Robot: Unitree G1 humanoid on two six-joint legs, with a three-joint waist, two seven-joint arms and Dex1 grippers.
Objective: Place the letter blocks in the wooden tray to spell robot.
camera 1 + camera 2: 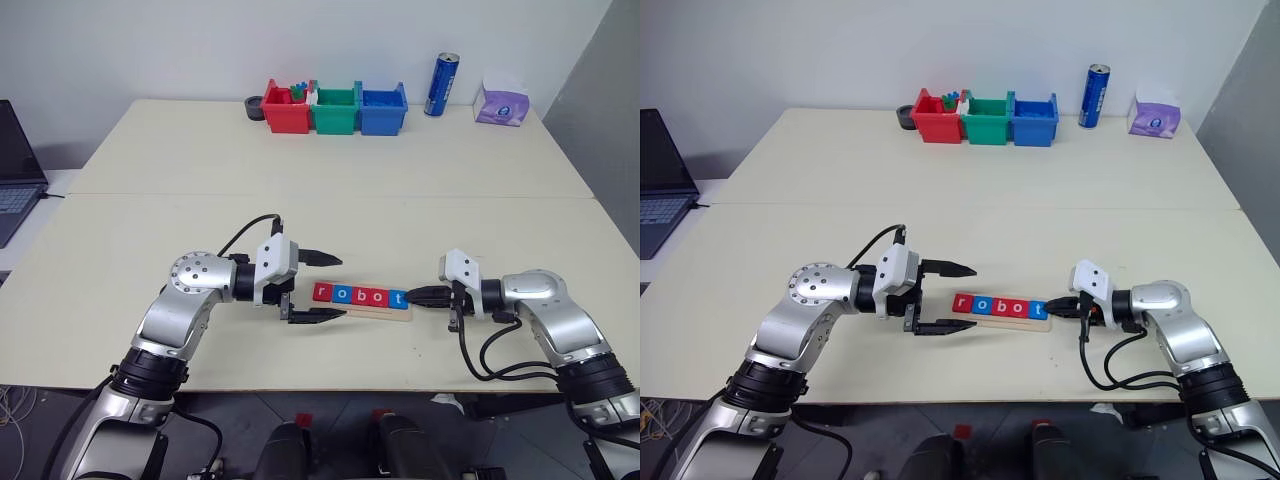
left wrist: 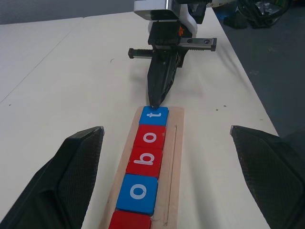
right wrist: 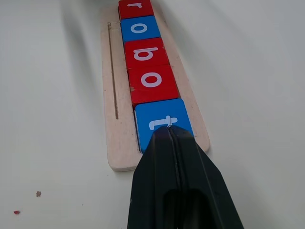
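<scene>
Nearest, the tray (image 1: 378,312) held five blocks (image 1: 360,296) spelling robot. The right gripper (image 1: 415,295), jaws closed, touched the t (image 3: 163,121), seemingly nudging it flush. The left gripper (image 1: 320,286) waited wide open, empty. Next: withdraw gently.

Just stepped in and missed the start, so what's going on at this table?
The robot is spelling "robot" with letter blocks in a wooden tray near the front of the table. All five tiles sit in a row: red r, blue o, red b, red o, blue t. The right pincer is shut, its tip at the outer edge of the t block. The left pincer hangs wide open at the r end, holding nothing.
</scene>
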